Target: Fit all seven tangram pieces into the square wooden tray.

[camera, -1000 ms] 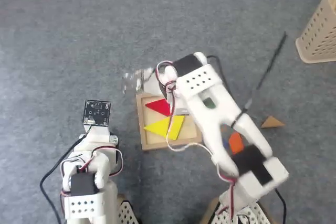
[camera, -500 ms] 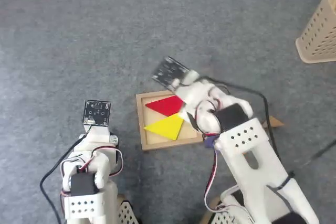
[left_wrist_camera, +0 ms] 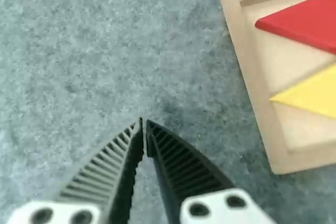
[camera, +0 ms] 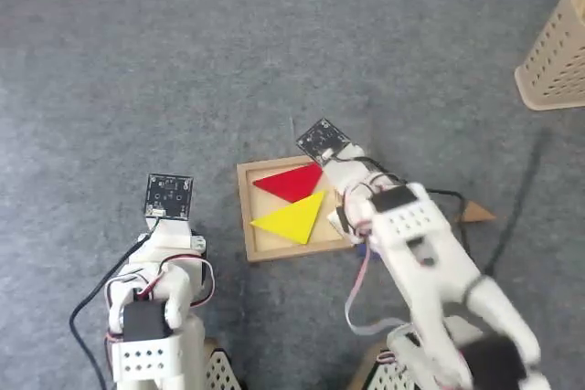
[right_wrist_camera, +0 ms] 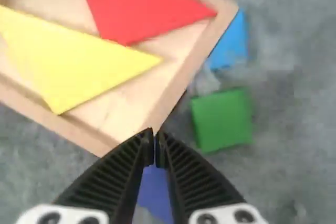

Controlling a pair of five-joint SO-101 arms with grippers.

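The right pincer [right_wrist_camera: 154, 132] has its fingers pressed together with nothing between them, and its tips sit just outside the tray [right_wrist_camera: 195, 69] at one rim. A dark blue piece [right_wrist_camera: 152, 187] lies directly under it on the grey desk [camera: 137, 70]; whether the tips touch it I cannot tell. Just beside that, off the same rim, is the green square [right_wrist_camera: 221, 119]. Further along the rim, a light blue piece [right_wrist_camera: 231, 45] lies right against the tray's outer wall.

Inside the tray the yellow triangle [right_wrist_camera: 68, 61] and the red triangle [right_wrist_camera: 136, 6] lie flat, with bare wood beside them. A tan triangle [camera: 475, 214] lies well apart from the tray on that same side. On the tray's opposite side the left pincer [left_wrist_camera: 143, 124] is shut and empty over bare desk.

The step in hand looks like fetching one of the loose pieces beside the rim. To do it well, the right pincer should:
- spread first, then come down astride a short edge of the dark blue piece or green square;
- avoid the tray wall, since a knock there would likely shift the tray and the two seated triangles;
- press gently, as thin flat pieces probably slip, and lift clear of the rim before moving over the bare wood.
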